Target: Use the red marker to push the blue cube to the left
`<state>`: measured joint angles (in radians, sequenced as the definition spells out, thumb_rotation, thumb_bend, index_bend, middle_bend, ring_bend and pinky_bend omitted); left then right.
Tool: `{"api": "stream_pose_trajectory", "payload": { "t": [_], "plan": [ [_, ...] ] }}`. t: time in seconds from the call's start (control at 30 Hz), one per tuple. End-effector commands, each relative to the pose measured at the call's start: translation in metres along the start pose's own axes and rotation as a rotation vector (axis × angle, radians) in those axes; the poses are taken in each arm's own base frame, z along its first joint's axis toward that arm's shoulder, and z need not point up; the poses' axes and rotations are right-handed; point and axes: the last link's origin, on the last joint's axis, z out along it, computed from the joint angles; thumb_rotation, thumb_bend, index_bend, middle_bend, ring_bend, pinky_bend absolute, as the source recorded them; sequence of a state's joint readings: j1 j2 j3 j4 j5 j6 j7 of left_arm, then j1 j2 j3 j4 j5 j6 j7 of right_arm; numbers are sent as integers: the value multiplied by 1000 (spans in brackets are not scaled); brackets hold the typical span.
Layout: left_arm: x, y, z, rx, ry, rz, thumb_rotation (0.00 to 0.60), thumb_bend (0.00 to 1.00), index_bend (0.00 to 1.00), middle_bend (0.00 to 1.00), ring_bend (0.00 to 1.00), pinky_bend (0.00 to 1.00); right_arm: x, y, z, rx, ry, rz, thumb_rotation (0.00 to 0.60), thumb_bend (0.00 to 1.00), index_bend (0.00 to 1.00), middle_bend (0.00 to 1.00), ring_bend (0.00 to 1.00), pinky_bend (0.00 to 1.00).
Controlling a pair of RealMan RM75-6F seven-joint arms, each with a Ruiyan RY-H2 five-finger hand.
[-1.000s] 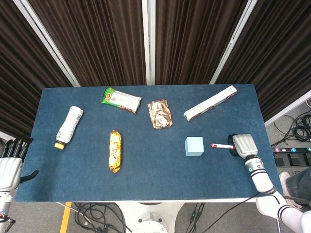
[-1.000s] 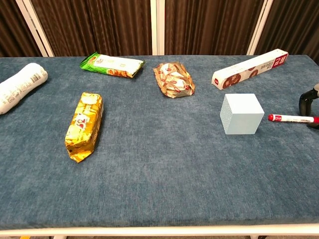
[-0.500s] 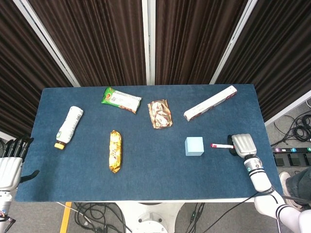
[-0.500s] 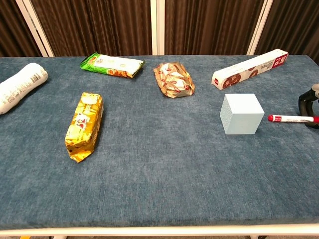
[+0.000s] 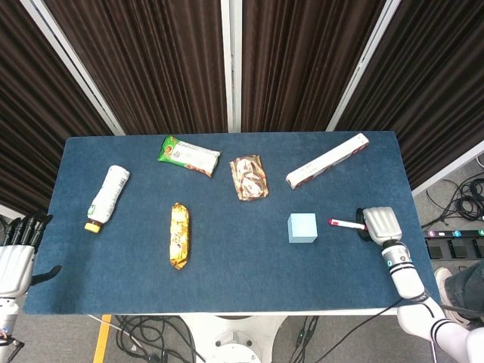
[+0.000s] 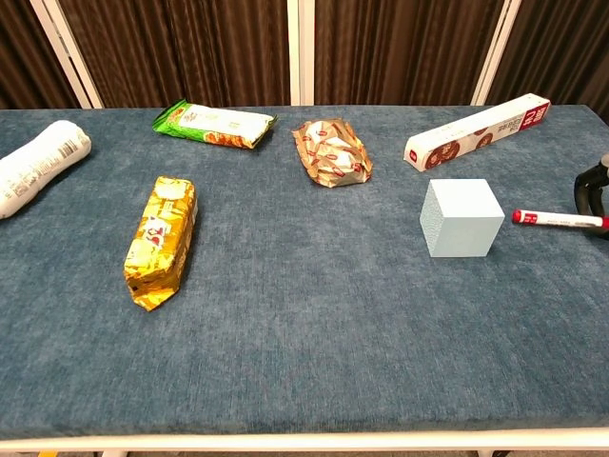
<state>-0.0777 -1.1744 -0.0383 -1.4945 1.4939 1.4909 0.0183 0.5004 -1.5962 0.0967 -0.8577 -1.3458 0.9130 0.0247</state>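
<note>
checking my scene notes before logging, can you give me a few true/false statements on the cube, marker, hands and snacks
1. The right hand holds the red-capped white marker. True.
2. The marker's red tip touches the pale blue foam cube. False: a gap of bare blue cloth table lies between them.
3. The left hand rests on the white plastic bottle. False: it sits off the table's left edge, holding nothing.
4. The long white and red carton lies beyond the cube, toward the curtains. True.
5. The golden foil snack packet lies right of the cube. False: it lies to the left.
</note>
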Motion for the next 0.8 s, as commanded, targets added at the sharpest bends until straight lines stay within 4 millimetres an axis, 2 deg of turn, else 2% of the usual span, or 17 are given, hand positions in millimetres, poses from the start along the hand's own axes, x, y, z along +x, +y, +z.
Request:
{"api": "stream_pose_trajectory", "payload": {
  "t": [0.03,0.47,0.8],
  "plan": [
    [0,0,0,1,2,-1,600,0,112,106,44,71,4,2,-1,10,17,6,600,320,682,605,735,835],
    [-2,5,5,-4,-6,-5,600,0,112,106,44,71,20,6,-22,141,64,14,600,318,692,616,736,835],
    [0,6,5,-9,-1,-13,600,0,112,106,44,71,17,-27,-19,194,55,7,600,317,694,623,736,835]
  ]
}}
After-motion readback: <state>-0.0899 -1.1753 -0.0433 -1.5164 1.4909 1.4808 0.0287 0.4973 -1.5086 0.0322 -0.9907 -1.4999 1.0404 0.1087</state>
